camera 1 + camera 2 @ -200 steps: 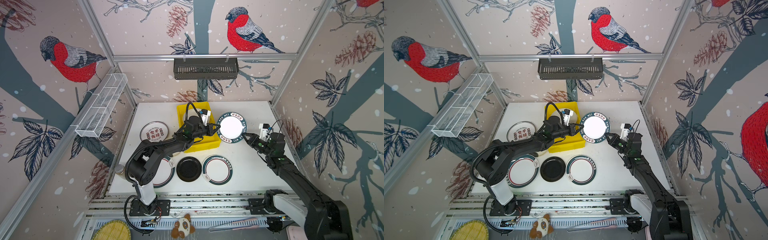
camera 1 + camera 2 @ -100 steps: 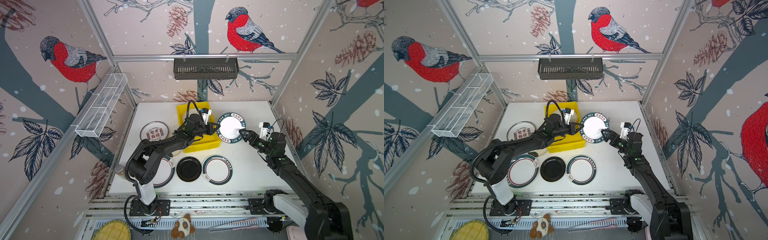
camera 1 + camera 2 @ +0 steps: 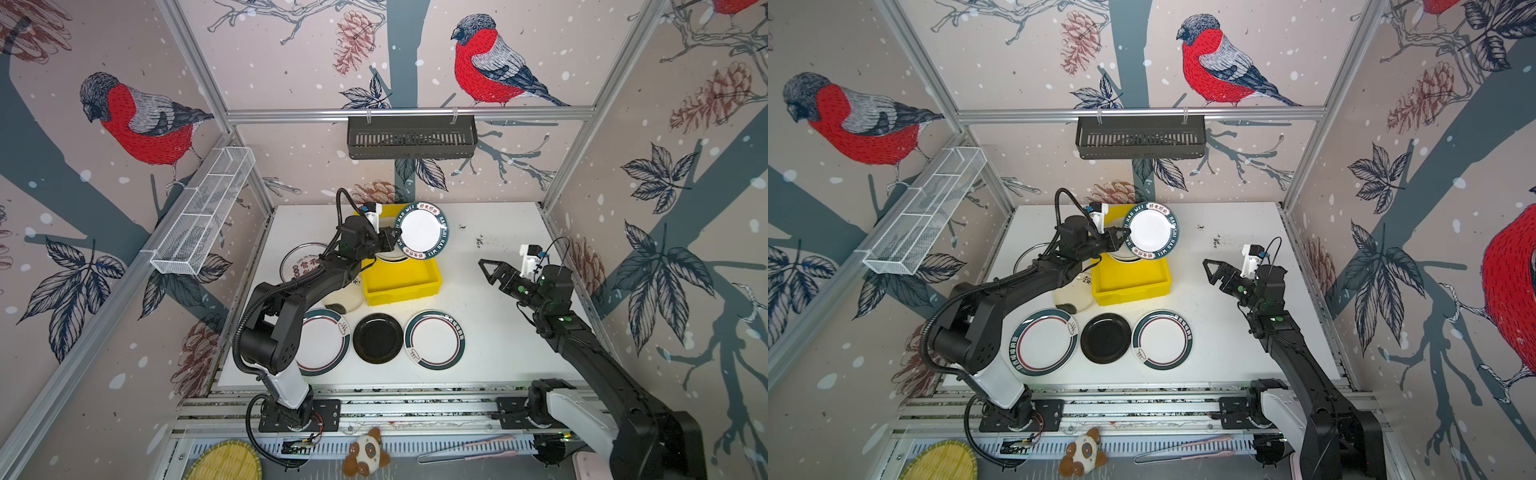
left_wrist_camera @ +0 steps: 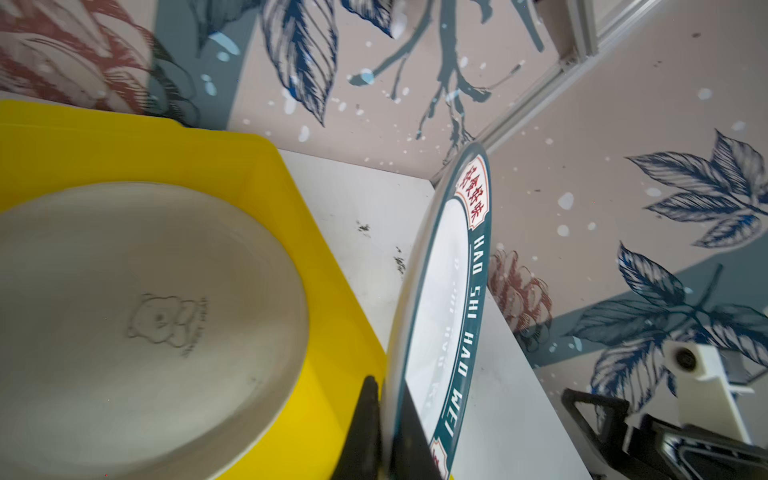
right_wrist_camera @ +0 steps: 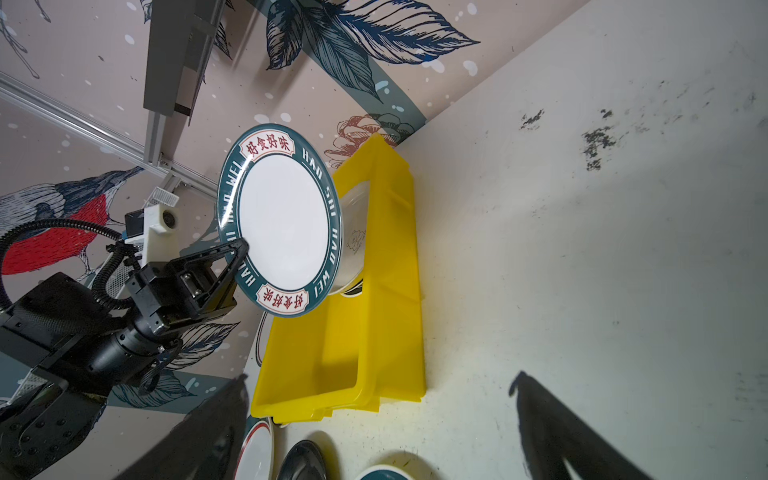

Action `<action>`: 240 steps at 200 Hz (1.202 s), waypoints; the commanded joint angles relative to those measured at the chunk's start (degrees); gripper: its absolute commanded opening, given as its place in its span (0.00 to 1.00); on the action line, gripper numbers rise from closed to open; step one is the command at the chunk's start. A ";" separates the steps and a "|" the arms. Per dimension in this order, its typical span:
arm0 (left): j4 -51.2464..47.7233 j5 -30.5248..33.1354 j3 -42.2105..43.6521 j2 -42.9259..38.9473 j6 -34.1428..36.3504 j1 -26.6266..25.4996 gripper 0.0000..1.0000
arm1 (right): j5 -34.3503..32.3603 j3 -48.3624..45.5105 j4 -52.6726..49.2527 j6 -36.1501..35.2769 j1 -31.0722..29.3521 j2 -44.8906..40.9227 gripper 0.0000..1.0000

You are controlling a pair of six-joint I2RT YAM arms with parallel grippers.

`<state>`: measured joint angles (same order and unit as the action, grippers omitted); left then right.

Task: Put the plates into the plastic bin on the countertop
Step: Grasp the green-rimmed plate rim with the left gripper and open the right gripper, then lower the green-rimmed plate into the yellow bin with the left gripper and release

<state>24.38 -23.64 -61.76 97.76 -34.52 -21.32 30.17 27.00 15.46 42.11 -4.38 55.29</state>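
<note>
- The left pincer [image 3: 393, 243] is clamped on the rim of a teal-banded plate [image 3: 422, 230], at the plate's 8 o'clock edge. The plate is steeply tilted.
- In both top views this plate hangs over the 12 o'clock end of the yellow bin [image 3: 401, 278], above a cream plate [image 4: 145, 311] lying inside. Its 3 o'clock edge looks to overhang the bin wall.
- The right pincer [image 3: 490, 270] is spread wide and empty, at 3 o'clock of the bin and apart from it.
- Risk: this is a thin grip on a slick glazed rim, with the plate's weight hanging to one side, so the plate may swivel or slip.
- Risk: if let go while tilted, the plate would likely land on its edge, chip the cream plate, or tip over the low wall onto the worktop [image 3: 498, 332].
- Materials: the plates are hard, glossy round discs and the cream one is duller. The bin is smooth moulded plastic, shallow, with a rolled rim.
- A black plate [image 3: 377, 338] waits at 6 o'clock of the bin.
</note>
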 commanded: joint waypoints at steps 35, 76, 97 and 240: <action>0.56 4.45 0.18 2.92 -0.46 7.01 0.00 | -0.24 0.77 -0.33 -2.18 0.25 -0.19 1.00; -2.01 5.35 -3.56 8.76 -0.19 9.16 0.00 | -0.14 1.47 -1.61 -3.25 0.34 -0.18 1.00; -1.54 3.88 -4.90 11.10 -1.06 9.72 0.00 | -0.19 1.82 -2.41 -3.85 0.51 -0.36 1.00; -5.10 2.63 -9.50 12.88 5.87 8.08 0.56 | 2.37 1.55 -1.82 -4.22 1.04 2.46 1.00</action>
<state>19.05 -19.97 -70.19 111.24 -31.99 -12.56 30.89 28.36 12.12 38.65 -3.33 56.77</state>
